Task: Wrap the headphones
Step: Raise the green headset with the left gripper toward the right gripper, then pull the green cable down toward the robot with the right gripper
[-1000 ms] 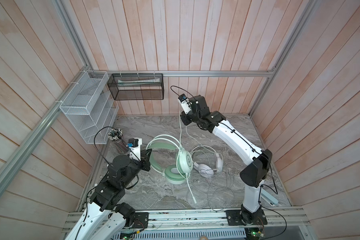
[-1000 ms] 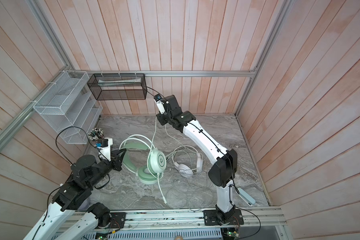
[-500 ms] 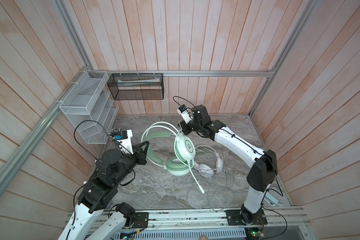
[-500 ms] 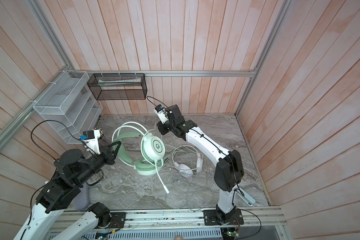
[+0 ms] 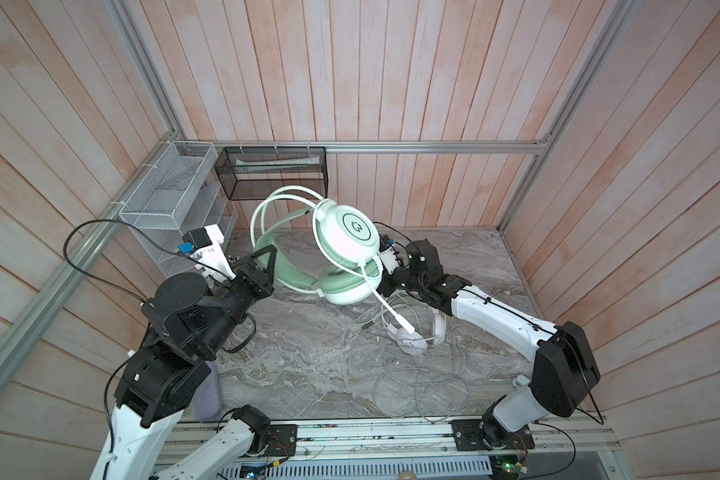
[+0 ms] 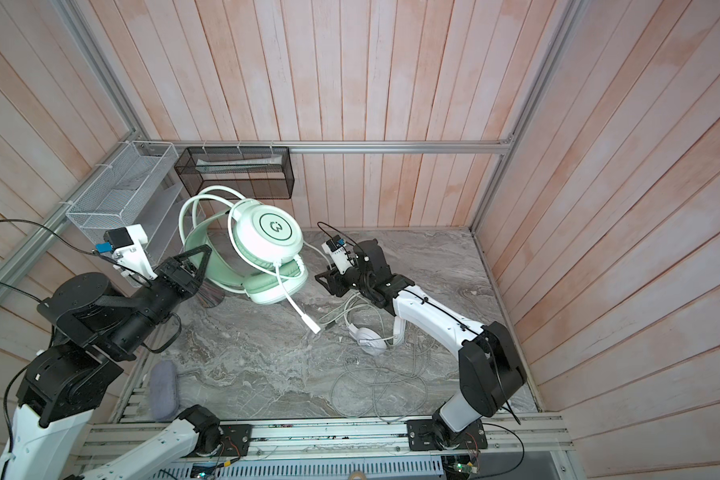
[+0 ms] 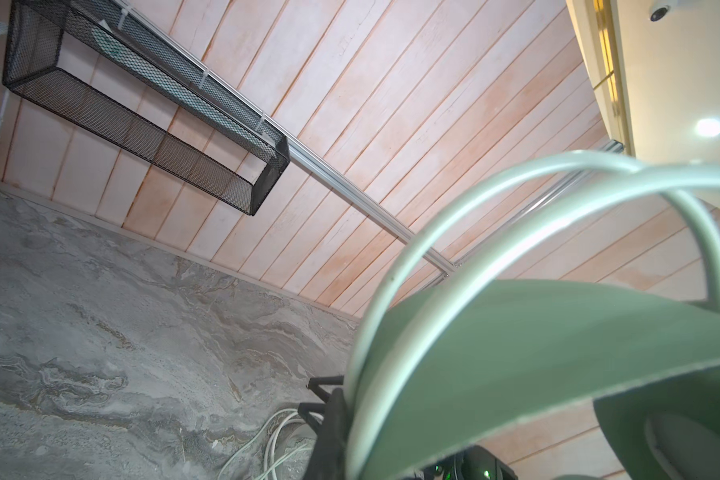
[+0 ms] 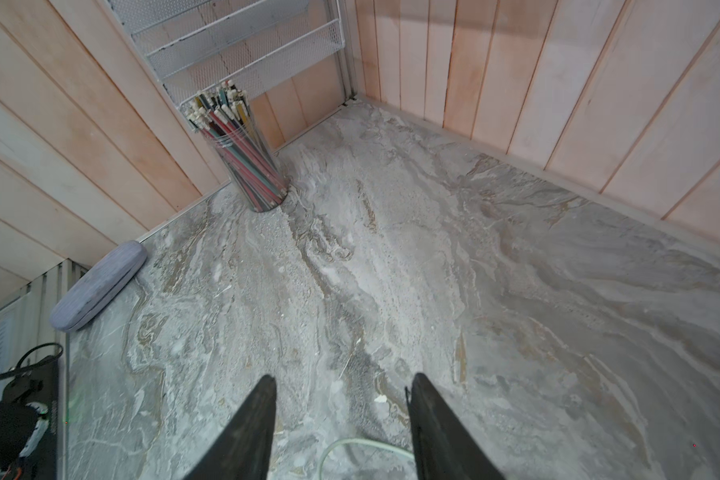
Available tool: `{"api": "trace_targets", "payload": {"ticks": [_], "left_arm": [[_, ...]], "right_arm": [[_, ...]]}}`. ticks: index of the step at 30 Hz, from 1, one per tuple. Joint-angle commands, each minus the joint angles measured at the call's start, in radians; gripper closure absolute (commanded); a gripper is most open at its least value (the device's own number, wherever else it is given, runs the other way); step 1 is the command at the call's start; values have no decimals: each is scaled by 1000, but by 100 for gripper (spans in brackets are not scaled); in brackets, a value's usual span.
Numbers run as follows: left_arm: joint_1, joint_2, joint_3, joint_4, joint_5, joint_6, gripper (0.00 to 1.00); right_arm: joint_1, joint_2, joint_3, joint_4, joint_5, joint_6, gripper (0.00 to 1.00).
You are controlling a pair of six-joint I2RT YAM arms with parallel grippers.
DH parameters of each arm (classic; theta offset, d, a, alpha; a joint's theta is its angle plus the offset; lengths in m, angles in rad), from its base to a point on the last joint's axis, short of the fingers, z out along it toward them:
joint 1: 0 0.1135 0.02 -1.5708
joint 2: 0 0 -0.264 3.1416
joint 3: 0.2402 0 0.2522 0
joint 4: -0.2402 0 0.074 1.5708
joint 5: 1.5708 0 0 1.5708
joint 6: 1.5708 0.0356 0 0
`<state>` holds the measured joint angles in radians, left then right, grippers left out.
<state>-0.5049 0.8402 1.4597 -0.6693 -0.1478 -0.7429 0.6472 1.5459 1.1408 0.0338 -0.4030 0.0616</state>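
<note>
In both top views the left gripper (image 5: 262,266) is clamped on the band (image 5: 296,220) of the mint headset (image 5: 346,237). It holds the headset clear of the table (image 5: 300,365), I'd guess to leave room for winding. The white headset (image 5: 412,343) lies at five o'clock from it amid loose cable (image 5: 425,386). The right gripper (image 6: 329,284) sits at three o'clock of the mint one. From the left wrist, the band (image 7: 516,353) fills the near frame. From the right wrist, the right gripper (image 8: 344,378) stands half open and empty over a cable (image 8: 350,442) loop, likely lining up a grab.
</note>
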Motion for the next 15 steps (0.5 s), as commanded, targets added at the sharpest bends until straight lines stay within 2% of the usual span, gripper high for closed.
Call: {"api": "trace_targets", "payload": {"ticks": [1,3,5,8,11,12,13,15], "left_arm": [[-1,25,66,10,-38,-77,100],[-1,55,93,-10,-30,-78,100],[-1,79,123,-33,-23,-75,100],[-1,91,140,-40,-18,-64,100],[-1,91,143,-37,-30,-55,100],[0,93,145,-41,-34,-52,100],[0,95,147,-43,-37,-52,100],[1,101,152,-47,-39,-50,100]], "right_arm": [[-1,-56,-80,145,-47,34,45],[0,-96,-139,183,1,46,44],[-1,-144,-186,207,123,69,43],[-6,-195,-213,178,445,110,39],[-11,-207,-197,103,678,130,39],[-13,-221,-201,95,677,120,38],[-13,-242,-220,110,625,103,38],[-14,-299,-281,166,428,66,33]]}}
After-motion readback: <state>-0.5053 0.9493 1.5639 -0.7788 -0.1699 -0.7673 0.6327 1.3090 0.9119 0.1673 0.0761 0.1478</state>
